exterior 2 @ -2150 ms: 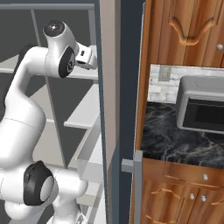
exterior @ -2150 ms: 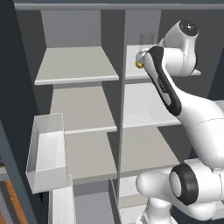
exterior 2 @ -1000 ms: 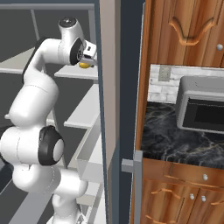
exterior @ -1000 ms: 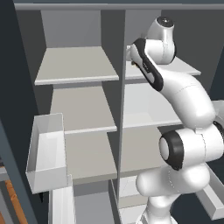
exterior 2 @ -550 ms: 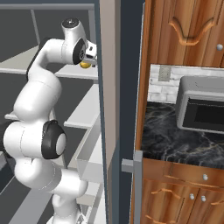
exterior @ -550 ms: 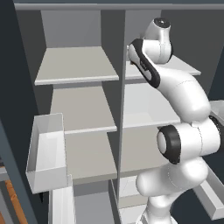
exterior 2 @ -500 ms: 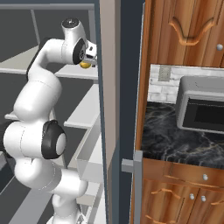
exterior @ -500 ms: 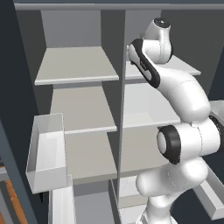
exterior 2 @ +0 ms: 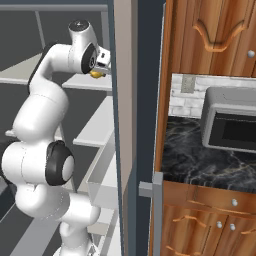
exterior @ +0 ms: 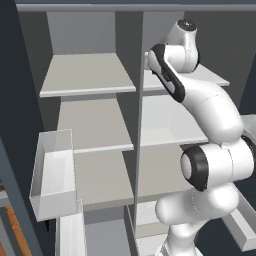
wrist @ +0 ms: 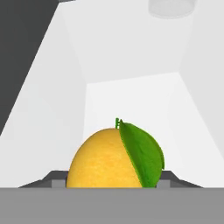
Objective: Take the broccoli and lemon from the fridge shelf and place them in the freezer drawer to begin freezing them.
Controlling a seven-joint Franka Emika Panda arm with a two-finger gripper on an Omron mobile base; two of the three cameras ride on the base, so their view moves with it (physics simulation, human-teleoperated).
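The lemon (wrist: pixel 103 159), orange-yellow with a green leaf, lies on the white upper fridge shelf (wrist: pixel 131 96) and sits close between my gripper's (wrist: pixel 111 180) two dark fingertips (wrist: pixel 54 178), which press against its sides. From the right base view the lemon (exterior 2: pixel 96 74) shows as a small yellow spot at the gripper (exterior 2: pixel 99 70), at the level of the top right shelf (exterior 2: pixel 85 82). The arm (exterior: pixel 200 95) reaches up into the right half of the fridge. Both the broccoli and the freezer drawer are out of view.
A vertical divider (exterior: pixel 139 125) splits the fridge into two columns of pale shelves (exterior: pixel 87 75). A translucent white door bin (exterior: pixel 52 175) hangs on the left door. The fridge's right wall (exterior 2: pixel 125 100) stands next to wooden cabinets (exterior 2: pixel 210 35) and a dark counter (exterior 2: pixel 200 155).
The arm has pushed in to the top right shelf and stopped there. The fingers have closed in from wide apart onto the lemon's sides.
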